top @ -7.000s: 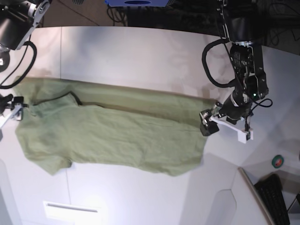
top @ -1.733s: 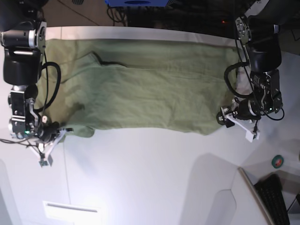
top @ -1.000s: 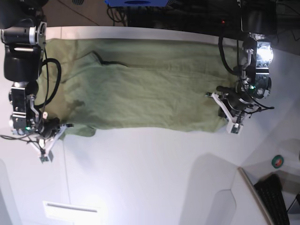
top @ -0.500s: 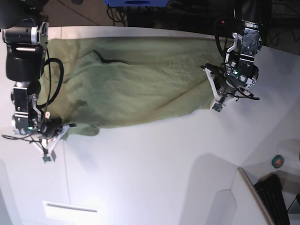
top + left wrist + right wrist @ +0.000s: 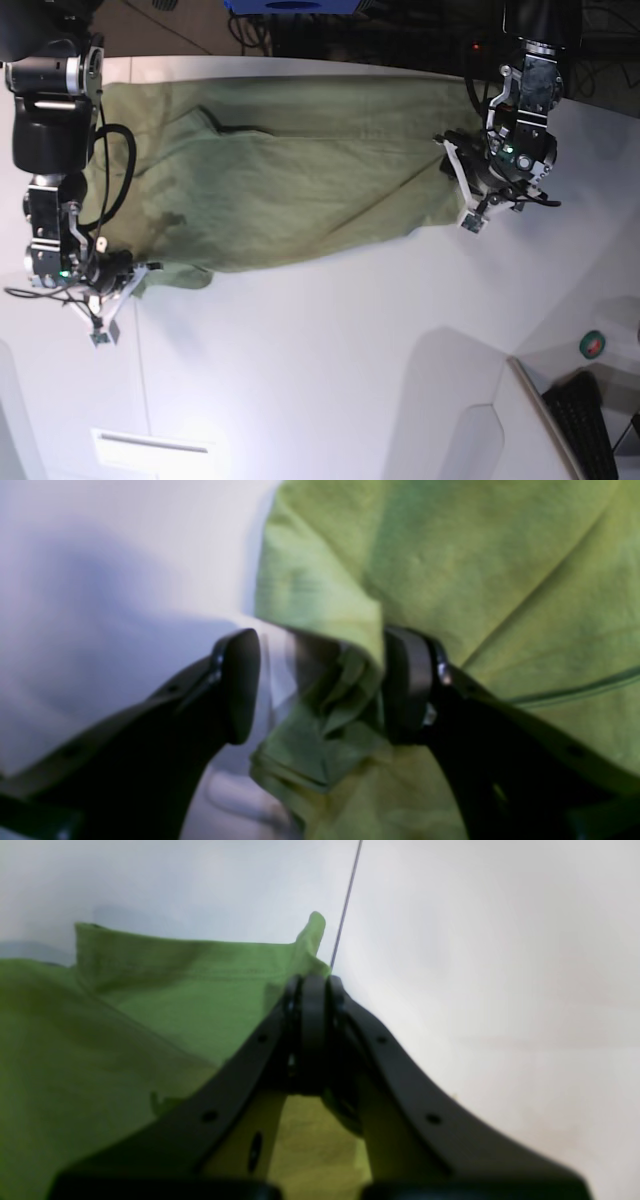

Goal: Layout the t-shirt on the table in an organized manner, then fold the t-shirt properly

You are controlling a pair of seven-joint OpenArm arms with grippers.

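The olive-green t-shirt point(image 5: 300, 170) lies spread lengthwise along the far half of the white table point(image 5: 320, 350). My left gripper point(image 5: 458, 185) sits at the shirt's right end. In the left wrist view its jaws point(image 5: 320, 680) stand apart, and a bunched fold of t-shirt point(image 5: 335, 710) lies between them against the right finger point(image 5: 405, 680). My right gripper point(image 5: 133, 274) is at the shirt's near-left corner. In the right wrist view it point(image 5: 310, 990) is shut on the edge of the t-shirt point(image 5: 125, 1040).
A thin seam line point(image 5: 345, 905) crosses the table beside the right gripper. A green tape roll point(image 5: 593, 344) and a dark keyboard point(image 5: 590, 425) lie at the right, off the tabletop. A white rectangular label point(image 5: 150, 447) sits near the front. Cables hang behind the far edge.
The left arm carried the shirt's right near corner up toward the far side, then its jaws opened. The right gripper stayed shut on its corner, hardly moving.
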